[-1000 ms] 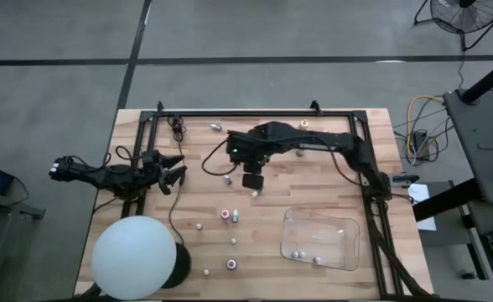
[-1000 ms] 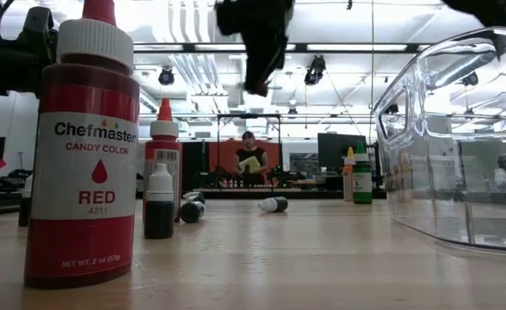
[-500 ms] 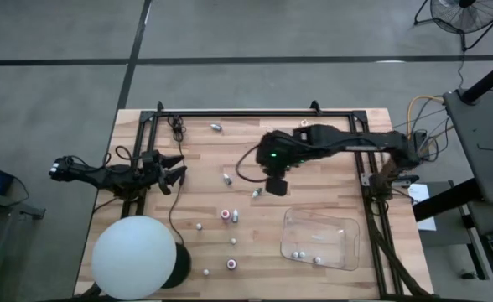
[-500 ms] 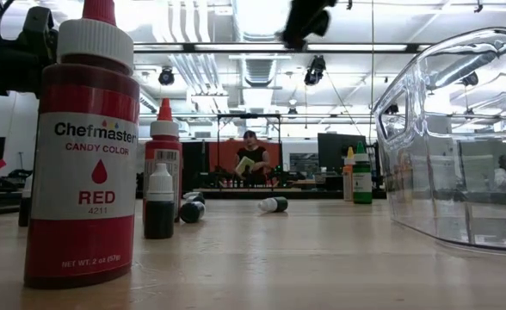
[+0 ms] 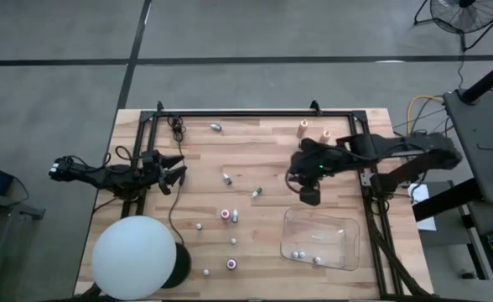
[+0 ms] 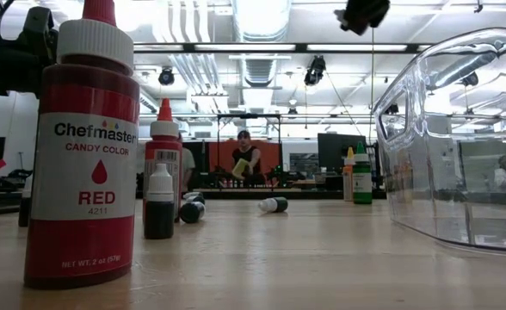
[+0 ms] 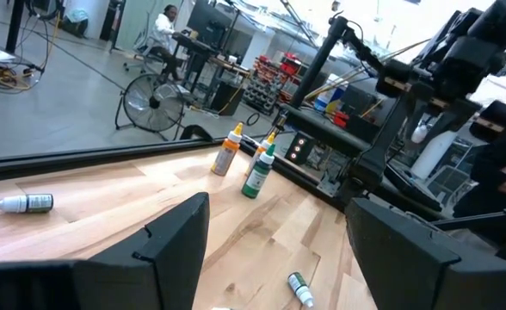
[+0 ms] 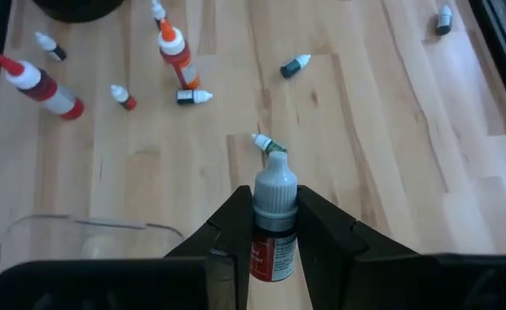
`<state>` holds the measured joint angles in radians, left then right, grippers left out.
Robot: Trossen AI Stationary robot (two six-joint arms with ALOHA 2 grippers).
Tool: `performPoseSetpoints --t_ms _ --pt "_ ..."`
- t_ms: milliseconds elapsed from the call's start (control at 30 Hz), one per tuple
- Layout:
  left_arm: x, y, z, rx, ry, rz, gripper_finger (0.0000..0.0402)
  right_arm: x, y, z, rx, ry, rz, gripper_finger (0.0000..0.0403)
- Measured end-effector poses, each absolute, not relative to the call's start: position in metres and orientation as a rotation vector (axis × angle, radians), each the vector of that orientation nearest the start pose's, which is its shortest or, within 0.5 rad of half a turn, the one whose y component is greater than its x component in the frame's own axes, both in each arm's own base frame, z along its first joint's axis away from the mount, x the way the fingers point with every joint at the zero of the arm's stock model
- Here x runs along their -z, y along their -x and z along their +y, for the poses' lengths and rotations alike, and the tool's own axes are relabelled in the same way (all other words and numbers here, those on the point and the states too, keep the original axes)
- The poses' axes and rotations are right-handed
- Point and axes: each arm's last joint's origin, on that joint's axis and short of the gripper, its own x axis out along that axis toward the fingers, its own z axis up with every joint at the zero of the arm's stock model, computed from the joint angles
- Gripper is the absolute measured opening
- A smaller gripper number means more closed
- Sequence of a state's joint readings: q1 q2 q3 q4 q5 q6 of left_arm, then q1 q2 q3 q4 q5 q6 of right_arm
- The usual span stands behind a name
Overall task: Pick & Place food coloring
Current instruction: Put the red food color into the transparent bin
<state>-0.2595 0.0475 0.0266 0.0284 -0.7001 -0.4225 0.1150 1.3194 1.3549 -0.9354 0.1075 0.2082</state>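
Pale wood planks (image 5: 255,151) lie under the right gripper (image 8: 273,226), clenched on a small white-capped bottle (image 8: 273,226) near a clear tray (image 5: 345,258). Left gripper (image 5: 175,171) spread, idle.

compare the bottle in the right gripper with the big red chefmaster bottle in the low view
The gripped bottle is small, white-capped and carried above the table in the shut right gripper. The Chefmaster red bottle is far larger, red-tipped and stands free on the wooden table. Both are upright, with labels.
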Motion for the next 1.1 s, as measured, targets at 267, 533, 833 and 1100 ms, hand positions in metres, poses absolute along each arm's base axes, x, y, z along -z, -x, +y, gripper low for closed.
performPoseSetpoints --t_ms 267,533,833,1100 --pt "-0.172 -0.094 -0.006 -0.433 0.419 -0.099 0.0245 -0.328 -0.231 0.028 0.055 -0.1 0.835 0.0064" --pt "-0.172 -0.094 -0.006 -0.433 0.419 -0.1 0.0245 -0.308 -0.213 0.034 -0.016 -0.137 0.774 0.0064" --pt "-0.172 -0.094 -0.006 -0.433 0.419 -0.099 0.0245 -0.284 -0.201 0.05 -0.093 -0.106 0.806 0.0064" --pt "-0.172 -0.094 -0.006 -0.433 0.419 -0.099 0.0245 -0.26 -0.195 0.072 -0.176 -0.112 0.817 0.0064"
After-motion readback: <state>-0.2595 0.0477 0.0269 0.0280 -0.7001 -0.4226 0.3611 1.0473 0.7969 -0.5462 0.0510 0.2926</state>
